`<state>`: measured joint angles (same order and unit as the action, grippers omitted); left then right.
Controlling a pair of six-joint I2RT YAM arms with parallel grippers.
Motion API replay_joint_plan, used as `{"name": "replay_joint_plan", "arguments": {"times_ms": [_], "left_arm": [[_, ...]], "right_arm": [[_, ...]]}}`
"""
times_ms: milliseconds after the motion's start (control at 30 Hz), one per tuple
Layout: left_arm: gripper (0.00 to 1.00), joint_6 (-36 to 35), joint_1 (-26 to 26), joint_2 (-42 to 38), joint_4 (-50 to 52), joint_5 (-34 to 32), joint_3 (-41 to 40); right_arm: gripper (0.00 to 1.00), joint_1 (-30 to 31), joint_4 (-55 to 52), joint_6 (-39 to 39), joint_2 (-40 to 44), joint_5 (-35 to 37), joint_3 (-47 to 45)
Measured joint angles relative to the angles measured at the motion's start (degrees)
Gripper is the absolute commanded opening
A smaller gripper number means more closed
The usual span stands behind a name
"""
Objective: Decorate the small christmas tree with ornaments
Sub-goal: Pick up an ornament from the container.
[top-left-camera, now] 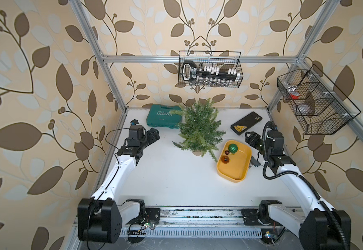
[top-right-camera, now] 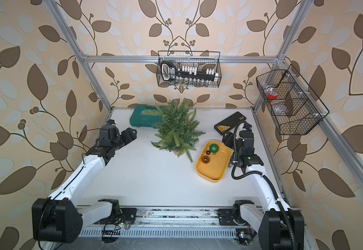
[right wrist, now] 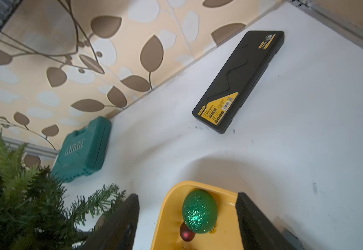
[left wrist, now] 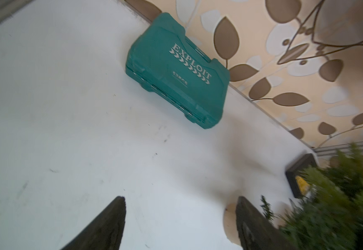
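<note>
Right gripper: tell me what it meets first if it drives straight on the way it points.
Can't tell for sure. The green bauble in the tray is framed by the open jaws of the right gripper in its wrist view, but its exact height is unclear: riding high enough, it would pass over.

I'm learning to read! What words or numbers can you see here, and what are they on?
"EXPLOIT": white letters on the teal tool case.
Small line under it: too blurred to read.
Yellow label on the black case: print too small to read.
Label on the black socket holder in the wire basket: too small to read.
</note>
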<state>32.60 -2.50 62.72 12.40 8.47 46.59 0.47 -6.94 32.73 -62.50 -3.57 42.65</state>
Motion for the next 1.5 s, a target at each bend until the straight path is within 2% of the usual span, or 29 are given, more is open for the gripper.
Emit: {"name": "replay_joint_plan", "arguments": {"times_ms": [67,167,300,433,567,967,1500], "left_arm": [[0.63,1.33,-1.53,-4.02,2.54,2.58,-2.03],[0.60,3.10,-5.70,-8.92,5.92,5.29,-6.32],[0.68,6.05,-12.85,-13.40,10.03,6.32,-12.20],[0.69,8.41,-18.14,-14.10,11.13,6.36,-14.60],[0.70,9.79,-21.44,-13.05,10.95,6.36,-15.63],[0.71,11.34,-21.92,-12.96,10.93,6.54,-18.01],[0.71,12.46,-21.92,-12.81,9.81,6.60,-19.74]], "right_arm": [[0.63,1.66,-3.74,-0.68,-1.97,-0.09,3.08],[0.64,4.13,-7.48,-1.68,-4.68,0.20,4.59],[0.74,7.69,-11.47,-2.75,-10.40,1.70,5.22],[0.72,11.04,-14.19,-3.58,-15.82,4.66,6.62],[0.72,11.89,-15.74,-4.28,-20.15,7.54,9.22],[0.73,13.88,-17.64,-6.43,-28.41,12.22,13.60],[0.69,14.05,-17.33,-6.88,-34.42,13.66,15.10]]}}
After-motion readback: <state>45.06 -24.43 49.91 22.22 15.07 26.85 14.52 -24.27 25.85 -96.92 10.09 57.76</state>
